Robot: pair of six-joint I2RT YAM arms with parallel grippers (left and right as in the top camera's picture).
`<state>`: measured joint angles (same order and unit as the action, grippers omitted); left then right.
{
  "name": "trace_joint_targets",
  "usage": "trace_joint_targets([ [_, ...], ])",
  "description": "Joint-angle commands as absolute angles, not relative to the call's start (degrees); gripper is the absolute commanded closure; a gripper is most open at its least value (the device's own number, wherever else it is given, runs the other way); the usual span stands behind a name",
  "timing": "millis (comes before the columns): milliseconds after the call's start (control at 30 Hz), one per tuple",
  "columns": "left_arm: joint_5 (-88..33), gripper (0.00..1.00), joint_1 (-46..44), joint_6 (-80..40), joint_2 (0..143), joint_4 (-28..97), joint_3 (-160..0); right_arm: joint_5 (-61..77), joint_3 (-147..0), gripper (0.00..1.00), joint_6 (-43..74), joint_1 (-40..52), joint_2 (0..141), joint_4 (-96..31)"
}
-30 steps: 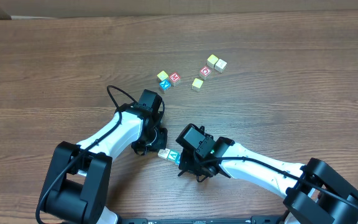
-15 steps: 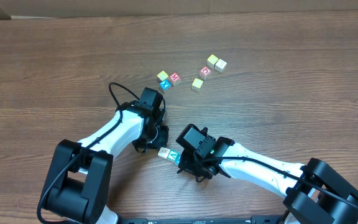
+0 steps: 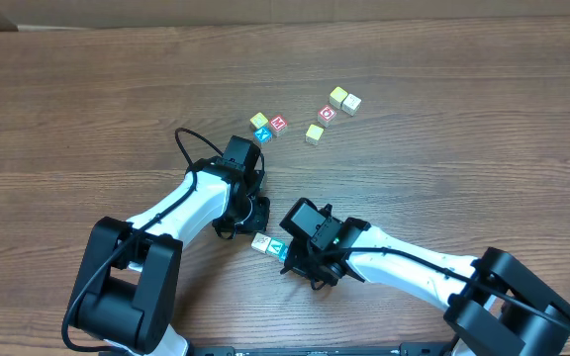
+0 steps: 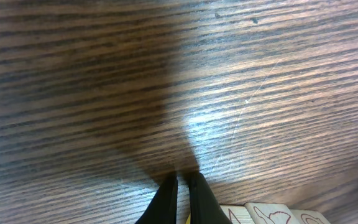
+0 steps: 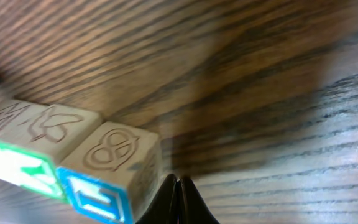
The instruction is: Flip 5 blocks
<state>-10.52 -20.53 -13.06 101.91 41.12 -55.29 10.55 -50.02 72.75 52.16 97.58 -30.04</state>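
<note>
Three blocks lie side by side on the table near its front. One has a white and green face (image 3: 261, 242) (image 5: 23, 146), another a blue-framed face (image 3: 277, 248) (image 5: 107, 171). My right gripper (image 3: 287, 260) (image 5: 178, 182) is shut with nothing in it, and its tips rest against the blue block's right side. My left gripper (image 3: 252, 228) (image 4: 182, 177) is shut and empty, with its tips down at the table just behind the row. In the left wrist view, carved wooden block faces (image 4: 263, 214) show at the bottom edge.
Several more blocks lie farther back: a yellow-green one (image 3: 258, 121), a red M (image 3: 278, 124) and a blue one (image 3: 262, 134) in a cluster. To their right are a yellow one (image 3: 314, 133), a red O (image 3: 328, 113) and a pale pair (image 3: 344, 99).
My left arm has shifted slightly to the right. The three near blocks and the right gripper have stayed almost where they were.
</note>
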Motion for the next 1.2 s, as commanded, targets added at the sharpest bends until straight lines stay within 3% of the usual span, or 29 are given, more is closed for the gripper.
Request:
trace_joint_targets([
  [0, -5.63, 0.96, -20.82, -12.19, 107.9, 40.07, -52.23, 10.59, -49.82, 0.96, 73.56, 52.07, 98.08, -29.87],
  [533, -0.64, 0.96, -15.84, -20.27, 107.9, 47.94, -52.23, 9.87, -49.82, 0.96, 73.52, 52.05, 98.08, -29.85],
  [1167, -3.22, 0.96, -19.27, -5.72, 107.9, 47.31, -52.23, 9.52, -49.82, 0.96, 73.08, 52.05, 98.08, -29.82],
])
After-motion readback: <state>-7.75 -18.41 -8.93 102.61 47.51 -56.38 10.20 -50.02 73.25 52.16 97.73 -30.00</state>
